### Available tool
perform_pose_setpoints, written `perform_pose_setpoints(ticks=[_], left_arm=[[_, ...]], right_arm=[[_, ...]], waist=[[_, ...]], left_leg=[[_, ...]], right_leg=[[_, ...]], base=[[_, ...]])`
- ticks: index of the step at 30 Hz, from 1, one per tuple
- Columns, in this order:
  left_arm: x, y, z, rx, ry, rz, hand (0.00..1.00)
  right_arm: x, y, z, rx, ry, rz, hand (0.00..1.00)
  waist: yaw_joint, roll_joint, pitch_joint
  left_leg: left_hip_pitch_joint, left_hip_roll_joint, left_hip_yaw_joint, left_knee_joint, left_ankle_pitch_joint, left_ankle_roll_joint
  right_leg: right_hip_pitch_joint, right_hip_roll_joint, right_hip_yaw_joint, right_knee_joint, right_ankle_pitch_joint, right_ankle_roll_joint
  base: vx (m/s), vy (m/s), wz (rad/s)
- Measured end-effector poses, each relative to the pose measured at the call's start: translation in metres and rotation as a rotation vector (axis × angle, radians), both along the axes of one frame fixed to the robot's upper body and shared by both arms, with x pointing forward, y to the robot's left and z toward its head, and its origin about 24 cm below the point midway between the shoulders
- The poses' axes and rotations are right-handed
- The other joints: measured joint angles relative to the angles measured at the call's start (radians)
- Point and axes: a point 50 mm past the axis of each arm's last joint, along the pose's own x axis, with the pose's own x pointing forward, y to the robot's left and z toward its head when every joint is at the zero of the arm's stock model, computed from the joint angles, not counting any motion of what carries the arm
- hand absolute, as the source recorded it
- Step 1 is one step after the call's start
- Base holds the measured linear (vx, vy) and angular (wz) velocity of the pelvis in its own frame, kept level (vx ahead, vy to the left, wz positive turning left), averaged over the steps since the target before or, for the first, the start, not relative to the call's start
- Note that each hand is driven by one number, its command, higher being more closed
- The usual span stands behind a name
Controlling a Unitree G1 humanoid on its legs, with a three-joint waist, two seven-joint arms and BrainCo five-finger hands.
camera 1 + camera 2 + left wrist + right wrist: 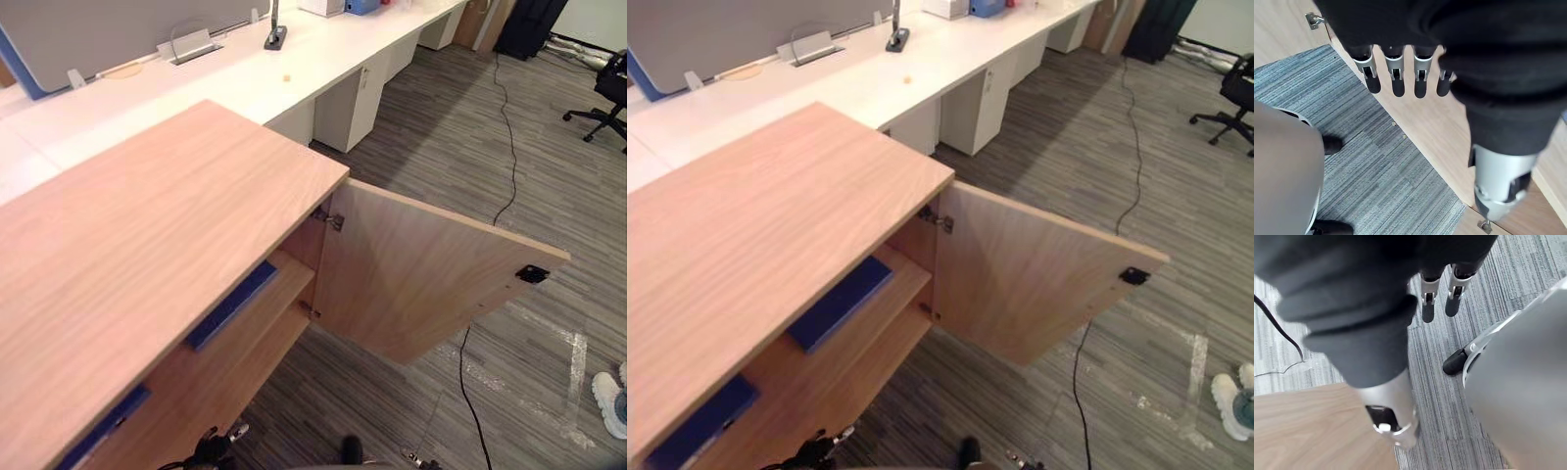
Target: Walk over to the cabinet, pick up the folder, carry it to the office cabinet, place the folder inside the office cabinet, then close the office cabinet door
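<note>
Left hand (pixel 1393 73): fingers straight, slightly spread, holding nothing, by the office cabinet's (pixel 147 245) lower wood. Right hand (pixel 1429 296): fingers straight, empty, above the carpet (pixel 1435 396). Blue folder (pixel 838 304) lies flat on the cabinet's shelf (pixel 896 284); cabinet door (pixel 421 284) stands open.
</note>
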Motion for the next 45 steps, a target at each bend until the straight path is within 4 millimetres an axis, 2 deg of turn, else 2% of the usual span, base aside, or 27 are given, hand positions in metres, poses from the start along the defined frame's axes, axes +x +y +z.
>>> perform_pose_setpoints(ticks=[1, 2, 3, 5, 7, 8, 10, 11, 13, 14, 15, 16, 17, 18, 19, 20, 22, 24, 29, 33, 39, 42, 43, 45], left_arm=[[-0.001, 0.004, 0.0, 0.008, 0.002, 0.003, 0.0], [-0.003, 0.003, 0.0, 0.005, 0.001, 0.008, 0.0], [-0.005, -0.006, -0.002, -0.016, 0.006, 0.008, 0.0], [-0.009, -0.007, -0.003, -0.021, 0.014, 0.014, 0.0], [-0.008, -0.009, -0.003, -0.022, 0.014, 0.0, 0.0], [-0.007, -0.009, -0.002, -0.021, 0.01, -0.005, 0.0], [-0.006, -0.004, -0.001, -0.009, 0.002, -0.003, 0.0], [-0.006, -0.004, -0.001, -0.009, 0.003, -0.003, 0.0], [-0.006, 0.003, 0.0, 0.009, -0.004, -0.003, 0.0], [-0.006, 0.007, 0.002, 0.023, -0.011, -0.003, 0.0], [-0.007, 0.01, 0.002, 0.03, -0.01, -0.002, 0.0], [-0.011, 0.015, 0.002, 0.044, -0.002, 0.001, 0.0], [-0.011, 0.019, 0.003, 0.056, 0.002, 0.002, 0.0], [-0.011, 0.019, 0.003, 0.057, 0.003, 0.003, 0.0], [-0.01, 0.015, 0.002, 0.046, 0.0, 0.014, 0.0], [-0.009, 0.014, 0.002, 0.043, -0.004, 0.027, 0.0], [-0.008, 0.01, 0.002, 0.029, -0.014, 0.036, 0.0], [-0.004, -0.004, 0.001, 0.002, -0.025, 0.013, 0.0], [0.003, -0.003, 0.003, 0.024, -0.03, -0.063, 0.0], [0.004, -0.005, 0.003, 0.031, -0.032, -0.097, 0.0], [0.005, -0.006, 0.003, 0.04, -0.028, -0.134, 0.0], [0.006, -0.006, 0.004, 0.046, -0.03, -0.147, 0.0], [0.005, -0.004, 0.004, 0.054, -0.029, -0.153, 0.0], [0.0, -0.008, 0.003, 0.045, -0.02, -0.158, 0.0]], right_arm=[[0.001, 0.001, 0.0, 0.002, -0.003, 0.0, 0.0], [0.003, -0.001, 0.0, 0.0, -0.007, -0.005, 0.0], [0.007, -0.01, 0.003, -0.021, -0.025, -0.017, 0.0], [0.02, -0.01, 0.006, -0.026, -0.071, -0.012, 0.0], [0.028, -0.009, 0.008, -0.028, -0.097, -0.014, 0.0], [0.033, -0.008, 0.009, -0.021, -0.114, -0.03, 0.0], [0.035, -0.008, 0.01, -0.018, -0.127, -0.041, 0.0], [0.036, -0.009, 0.01, -0.015, -0.135, -0.052, 0.0], [0.044, -0.009, 0.013, -0.022, -0.169, -0.047, 0.0], [0.051, -0.008, 0.015, -0.023, -0.186, -0.038, 0.0], [0.055, -0.007, 0.016, -0.022, -0.194, -0.033, 0.0], [0.062, -0.005, 0.018, -0.016, -0.214, -0.021, 0.0], [0.075, -0.003, 0.021, -0.013, -0.249, -0.015, 0.0], [0.081, -0.003, 0.024, -0.013, -0.268, -0.016, 0.0], [0.093, -0.005, 0.028, -0.024, -0.298, 0.007, 0.0], [0.097, -0.004, 0.031, -0.031, -0.316, 0.03, 0.0], [0.102, -0.004, 0.036, -0.055, -0.356, 0.069, 0.0], [0.119, -0.014, 0.053, -0.118, -0.452, 0.125, 0.0], [0.144, -0.014, 0.081, -0.181, -0.618, 0.193, 0.0], [0.149, -0.012, 0.092, -0.191, -0.686, 0.2, 0.0], [0.156, -0.013, 0.11, -0.227, -0.78, 0.209, 0.0], [0.161, -0.016, 0.121, -0.258, -0.83, 0.194, 0.0], [0.163, -0.02, 0.127, -0.279, -0.856, 0.173, 0.0], [0.164, -0.031, 0.135, -0.321, -0.879, 0.13, 0.0]], waist=[[0.005, -0.016, 0.007], [0.018, -0.001, -0.006], [0.009, 0.042, -0.008], [0.01, 0.041, -0.004], [0.011, 0.047, 0.005], [0.009, 0.048, 0.018], [0.012, 0.04, 0.03], [0.013, 0.039, 0.03], [0.013, 0.037, 0.028], [0.017, 0.031, 0.028], [0.018, 0.025, 0.024], [0.022, 0.009, 0.014], [0.023, -0.001, 0.011], [0.024, 0.004, 0.013], [0.02, 0.024, 0.026], [0.019, 0.024, 0.028], [0.018, 0.013, 0.026], [0.014, 0.02, 0.017], [0.014, 0.012, 0.015], [0.016, 0.011, 0.014], [0.015, 0.012, 0.014], [0.015, 0.012, 0.014], [0.019, 0.002, 0.016], [0.012, 0.046, -0.004]], left_leg=[[-0.028, -0.002, -0.002, 0.049, -0.027, 0.008], [-0.003, -0.023, -0.021, -0.072, -0.045, 0.02], [0.015, -0.003, -0.026, -0.191, 0.087, 0.029], [0.027, -0.03, 0.002, -0.18, 0.081, 0.022], [0.032, -0.03, 0.01, -0.174, 0.074, 0.029], [0.039, -0.025, 0.016, -0.173, 0.072, 0.032], [0.06, -0.025, 0.02, -0.178, 0.065, 0.043], [0.066, -0.024, 0.02, -0.185, 0.065, 0.043], [0.064, -0.015, 0.022, -0.191, 0.065, 0.043], [0.058, -0.011, 0.032, -0.191, 0.065, 0.043], [0.055, -0.008, 0.04, -0.19, 0.066, 0.042], [0.038, -0.008, 0.053, -0.189, 0.066, 0.033], [0.019, -0.002, 0.071, -0.187, 0.067, 0.023], [0.01, 0.009, 0.079, -0.185, 0.067, 0.018], [0.007, 0.041, 0.09, -0.179, 0.065, 0.009], [0.009, 0.059, 0.09, -0.165, 0.066, -0.004], [0.011, 0.078, 0.082, -0.126, 0.062, -0.026], [0.03, 0.088, 0.07, -0.145, 0.066, -0.034], [0.033, 0.081, 0.07, -0.148, 0.06, -0.042], [0.048, 0.053, 0.069, -0.141, 0.057, -0.038], [0.048, 0.042, 0.069, -0.133, 0.051, -0.031], [0.039, 0.042, 0.069, -0.058, 0.032, -0.035], [0.004, 0.038, 0.066, -0.018, -0.026, -0.035], [0.014, 0.063, 0.042, -0.132, 0.027, -0.028]], right_leg=[[0.007, -0.025, 0.005, 0.009, 0.0, 0.0], [0.008, -0.041, 0.027, 0.018, 0.0, 0.0], [0.007, -0.022, 0.023, 0.024, -0.007, 0.01], [-0.02, -0.055, 0.015, 0.1, -0.045, 0.044], [-0.081, -0.072, -0.001, 0.218, -0.07, 0.036], [-0.106, -0.086, -0.05, 0.297, -0.094, 0.022], [-0.143, -0.149, -0.176, 0.471, -0.158, -0.015], [-0.152, -0.181, -0.218, 0.538, -0.175, -0.019], [-0.161, -0.228, -0.265, 0.598, -0.19, -0.017], [-0.155, -0.232, -0.271, 0.577, -0.201, 0.01], [-0.153, -0.23, -0.274, 0.554, -0.204, 0.018], [-0.149, -0.22, -0.28, 0.481, -0.174, 0.048], [-0.131, -0.189, -0.293, 0.378, -0.171, 0.068], [-0.117, -0.165, -0.296, 0.325, -0.17, 0.069], [-0.084, -0.115, -0.296, 0.244, -0.137, 0.057], [-0.058, -0.088, -0.296, 0.196, -0.12, 0.045], [-0.017, -0.065, -0.296, 0.155, -0.115, 0.037], [-0.003, -0.045, -0.291, 0.123, -0.112, 0.034], [0.024, -0.037, -0.291, 0.057, -0.07, 0.038], [0.056, -0.054, -0.289, 0.023, -0.043, 0.048], [0.056, -0.064, -0.287, 0.019, -0.031, 0.046], [0.071, -0.081, -0.268, 0.024, -0.031, 0.045], [0.074, -0.108, -0.252, 0.035, -0.03, 0.045], [0.072, -0.081, -0.256, 0.026, -0.033, 0.05]], base=[[0.05, 0.135, -0.3], [0.02, 0.195, -0.35], [-0.01, 0.19, -0.45], [0.02, 0.136, -0.44], [0.02, 0.118, -0.2], [-0.01, 0.087, 0.01], [-0.02, 0.072, 0.1], [-0.03, 0.064, 0.08], [0.0, 0.014, -0.04], [0.03, -0.065, -0.2], [0.06, -0.141, -0.38], [0.11, -0.266, -0.52], [0.12, -0.289, -0.59], [0.11, -0.311, -0.61], [0.07, -0.261, -0.43], [0.08, -0.302, -0.36], [0.06, -0.216, -0.16], [0.05, -0.117, -0.14], [0.02, -0.009, -0.01], [0.01, 0.045, -0.01], [0.0, 0.016, -0.04], [0.01, 0.032, -0.13], [-0.03, 0.074, -0.13], [-0.04, 0.045, -0.14]])
